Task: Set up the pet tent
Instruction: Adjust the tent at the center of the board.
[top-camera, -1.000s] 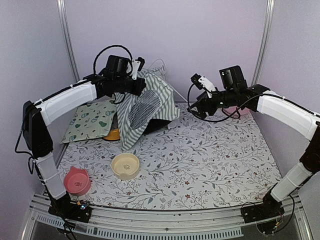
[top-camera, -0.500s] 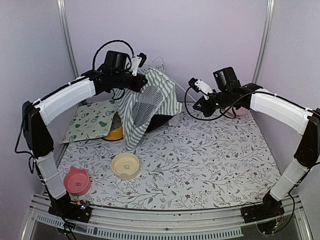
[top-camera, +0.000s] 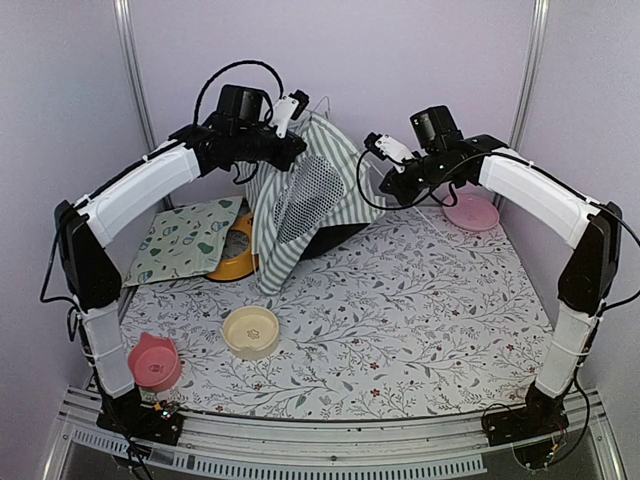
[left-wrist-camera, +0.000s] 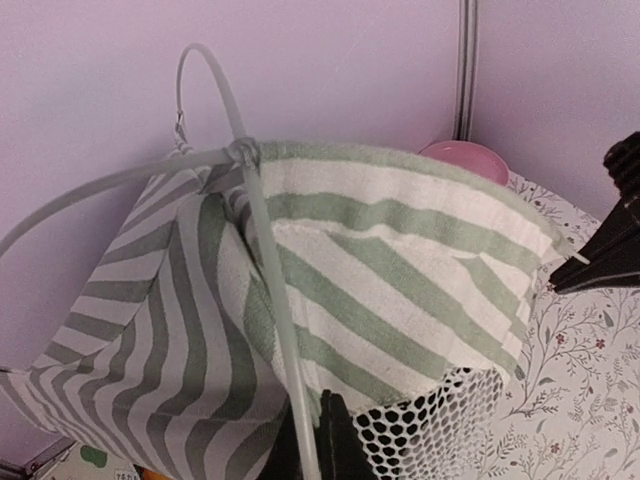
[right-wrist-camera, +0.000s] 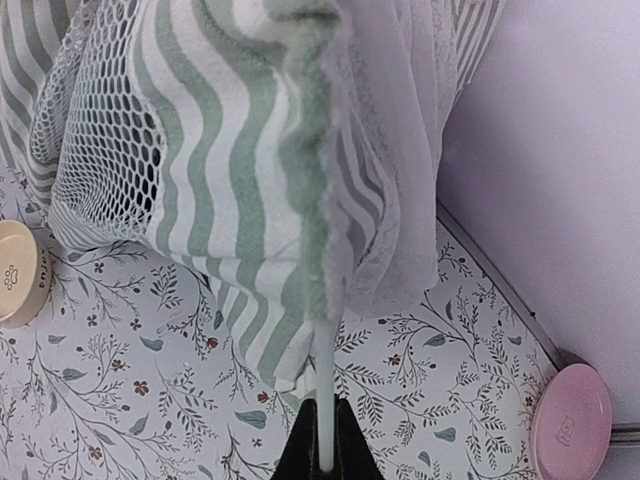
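Left end effector (left-wrist-camera: 318, 445) and right end effector (right-wrist-camera: 322, 455) pinch pet tent (top-camera: 300, 200) poles (left-wrist-camera: 262, 260) above floral tabletop (top-camera: 420, 300) between lilac walls (top-camera: 400, 60).

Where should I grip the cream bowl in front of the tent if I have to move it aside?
Take the cream bowl by its near rim, coming straight down and pinching the wall. It stands upright and open, with bare floral table cover all round it; its body is probably too wide to span.
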